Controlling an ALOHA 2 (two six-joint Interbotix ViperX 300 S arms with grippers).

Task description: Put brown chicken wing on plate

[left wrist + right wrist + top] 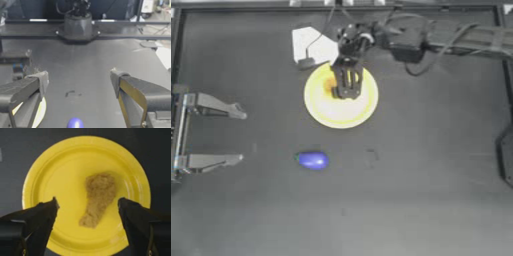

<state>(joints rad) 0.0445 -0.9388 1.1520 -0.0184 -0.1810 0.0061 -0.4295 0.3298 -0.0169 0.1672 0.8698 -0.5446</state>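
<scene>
The brown chicken wing (98, 198) lies on the pale-yellow plate (60, 175), free of any grip. My right gripper (87, 208) hovers above it, open, with a jaw on either side of the wing. From above, the right gripper (347, 86) covers most of the wing (331, 86), which peeks out as an orange patch on the plate (338, 112). My left gripper (241, 135) is parked at the table's left edge, open and holding nothing.
A rounded blue object (312, 160) sits on the table in front of the plate and also shows low in the left wrist view as the blue object (75, 123). A white part mounted on my right arm's wrist shows behind the plate, near cables.
</scene>
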